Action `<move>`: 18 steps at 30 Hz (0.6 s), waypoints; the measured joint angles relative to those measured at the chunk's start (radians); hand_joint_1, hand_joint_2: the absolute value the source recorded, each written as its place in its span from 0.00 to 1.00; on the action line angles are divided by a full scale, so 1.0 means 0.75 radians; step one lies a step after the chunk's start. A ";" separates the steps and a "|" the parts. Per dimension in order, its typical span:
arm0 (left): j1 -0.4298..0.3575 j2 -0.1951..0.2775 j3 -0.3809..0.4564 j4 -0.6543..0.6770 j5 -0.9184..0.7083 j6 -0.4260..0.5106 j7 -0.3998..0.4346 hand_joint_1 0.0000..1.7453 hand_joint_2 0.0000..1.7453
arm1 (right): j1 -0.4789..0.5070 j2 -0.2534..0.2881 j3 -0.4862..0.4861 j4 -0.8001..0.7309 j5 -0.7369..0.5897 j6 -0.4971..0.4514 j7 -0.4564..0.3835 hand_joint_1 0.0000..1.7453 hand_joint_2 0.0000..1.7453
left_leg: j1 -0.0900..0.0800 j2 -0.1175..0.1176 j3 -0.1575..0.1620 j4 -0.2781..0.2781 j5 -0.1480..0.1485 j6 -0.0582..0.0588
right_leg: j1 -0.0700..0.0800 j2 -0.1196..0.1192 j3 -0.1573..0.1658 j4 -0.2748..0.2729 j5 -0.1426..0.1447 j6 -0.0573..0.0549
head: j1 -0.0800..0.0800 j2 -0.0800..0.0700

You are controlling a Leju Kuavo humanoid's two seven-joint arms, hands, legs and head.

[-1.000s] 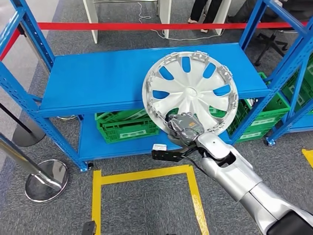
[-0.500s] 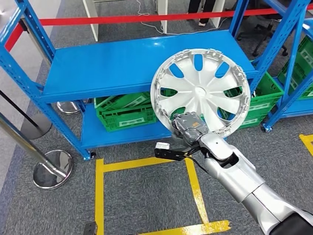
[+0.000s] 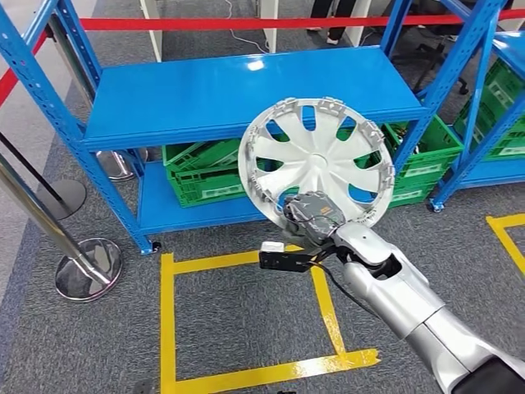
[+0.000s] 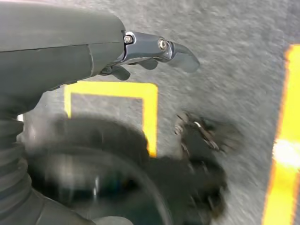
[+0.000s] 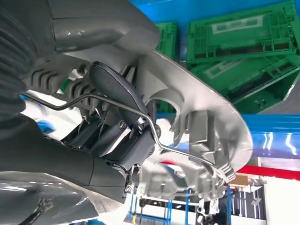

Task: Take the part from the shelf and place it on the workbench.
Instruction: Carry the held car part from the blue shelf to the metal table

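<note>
In the head view my right hand (image 3: 312, 215) grips the lower rim of a silver wheel cover (image 3: 316, 160) with several spokes and clips around its edge. The cover is tilted up and hangs in the air in front of the blue shelf (image 3: 248, 90), off its top board. The right wrist view shows the cover's ribbed back (image 5: 212, 126) with my dark fingers (image 5: 113, 89) closed on the rim and its wire ring. My left hand (image 4: 148, 49) hangs over the grey carpet, its fingers stretched out and holding nothing.
Green crates (image 3: 204, 176) sit on the shelf's lower board. Yellow floor tape (image 3: 167, 320) marks a square on the carpet in front of the shelf. A chrome stanchion base (image 3: 89, 267) stands at the left. A red barrier tape (image 3: 185, 23) runs behind the shelf.
The whole picture has shifted: the camera has drawn back from the shelf, and more of the yellow square shows. The wheel cover stays in my right hand, now lower against the shelf.
</note>
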 joint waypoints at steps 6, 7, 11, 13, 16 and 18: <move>-0.008 0.051 0.024 0.045 -0.005 -0.012 0.006 0.00 1.00 | -0.046 0.003 0.012 0.003 -0.014 0.005 -0.002 1.00 1.00 | -0.012 0.057 -0.014 0.013 0.014 -0.036 | 0.015 -0.051 0.186 -0.294 -0.001 -0.042 | 0.002 0.000; -0.009 0.054 0.025 0.049 -0.007 -0.010 0.010 0.00 1.00 | -0.047 0.003 0.013 0.003 -0.015 0.005 0.000 1.00 1.00 | -0.009 0.044 -0.020 0.025 0.000 -0.045 | 0.012 -0.037 0.182 -0.297 0.006 -0.054 | 0.001 0.000; -0.009 0.069 0.030 0.064 -0.016 -0.015 0.024 0.00 1.00 | -0.046 0.004 0.021 0.004 -0.020 0.009 0.011 1.00 1.00 | -0.001 -0.035 -0.131 0.314 -0.171 -0.064 | 0.011 0.024 0.157 -0.300 0.031 -0.084 | -0.001 0.000; -0.007 0.074 0.031 0.069 -0.020 -0.021 0.025 0.00 1.00 | -0.044 0.004 0.025 0.004 -0.022 0.009 0.015 1.00 1.00 | -0.001 -0.039 -0.171 0.421 -0.208 -0.065 | 0.014 0.046 0.149 -0.299 0.037 -0.086 | -0.001 0.000; -0.007 0.080 0.031 0.072 -0.026 -0.024 0.025 0.00 1.00 | -0.040 0.004 0.024 0.004 -0.025 0.010 0.020 1.00 1.00 | 0.000 -0.083 -0.092 0.267 -0.110 -0.043 | 0.018 0.089 0.143 -0.291 0.040 -0.084 | 0.000 0.000; -0.007 0.087 0.031 0.078 -0.031 -0.025 0.024 0.00 1.00 | -0.038 0.004 0.024 0.004 -0.026 0.010 0.025 1.00 1.00 | 0.002 -0.148 0.001 0.069 -0.008 -0.021 | 0.017 0.143 0.127 -0.282 0.047 -0.073 | 0.001 0.000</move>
